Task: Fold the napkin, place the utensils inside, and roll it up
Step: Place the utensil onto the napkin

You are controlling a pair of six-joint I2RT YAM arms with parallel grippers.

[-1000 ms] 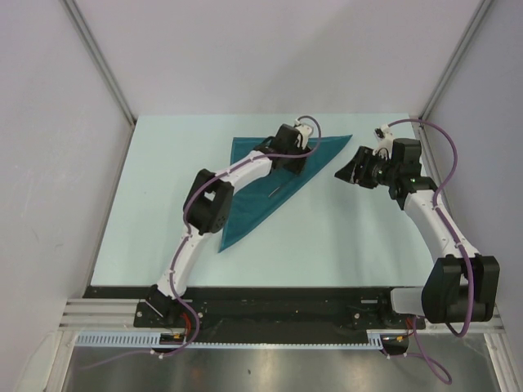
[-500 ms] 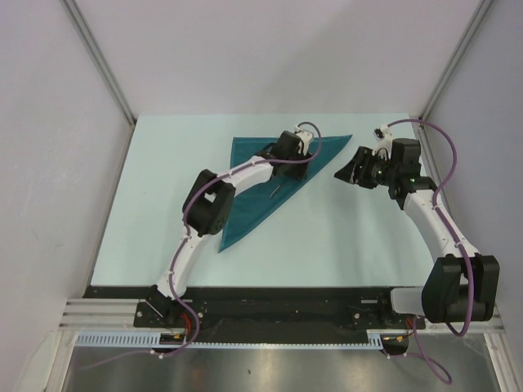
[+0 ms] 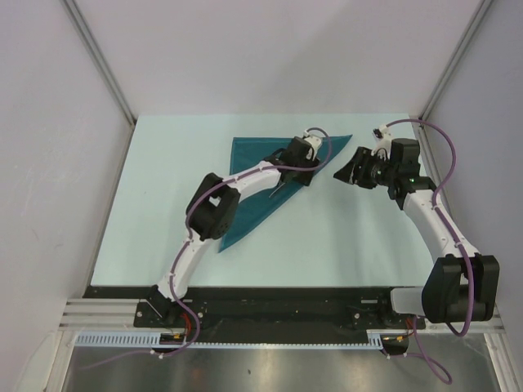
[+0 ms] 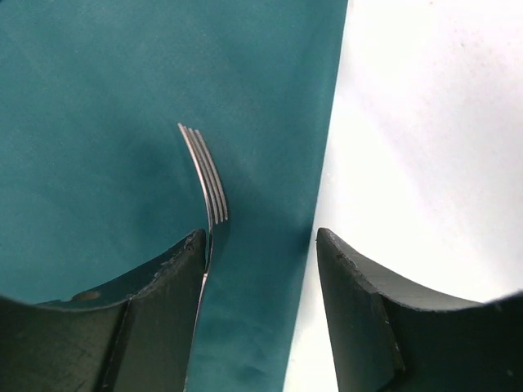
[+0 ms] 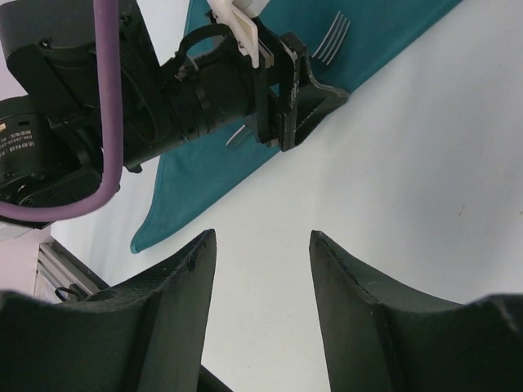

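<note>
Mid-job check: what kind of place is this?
Probably a lab robot cell: plain panel walls, a pale table with the left arm and right arm bolted at its edge, plus a napkin and fork.

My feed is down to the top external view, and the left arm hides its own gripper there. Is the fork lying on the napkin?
Observer: Yes. The left wrist view shows the fork lying on the napkin, near its edge, with the tines pointing away from the gripper.
Operator: Is the left gripper clamped on it?
Observer: No. The left gripper is open. The fork runs beside one finger, and the other finger is over bare table.
Operator: And the right one?
Observer: The right wrist view shows the right gripper open and empty above the table.
</note>
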